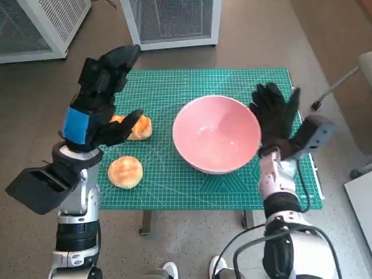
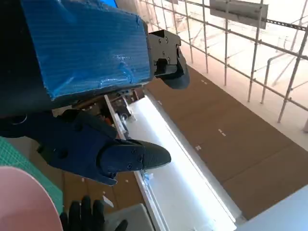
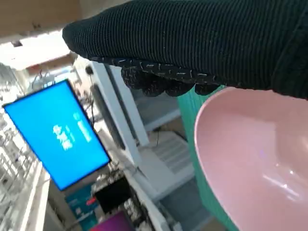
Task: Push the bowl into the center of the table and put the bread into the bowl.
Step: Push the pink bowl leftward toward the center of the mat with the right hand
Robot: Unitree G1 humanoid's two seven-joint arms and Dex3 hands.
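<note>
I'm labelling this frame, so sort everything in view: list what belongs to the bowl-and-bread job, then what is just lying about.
Job:
pink bowl, empty
near bread roll
far bread roll, partly behind the left hand
left hand, open
right hand, open beside the bowl
green mat

Lying about:
white mesh cabinets
blue screen

A green cutting mat (image 1: 192, 174) covers the small table, on brown floor (image 1: 35, 116) near white mesh cabinets (image 1: 171, 20).
</note>
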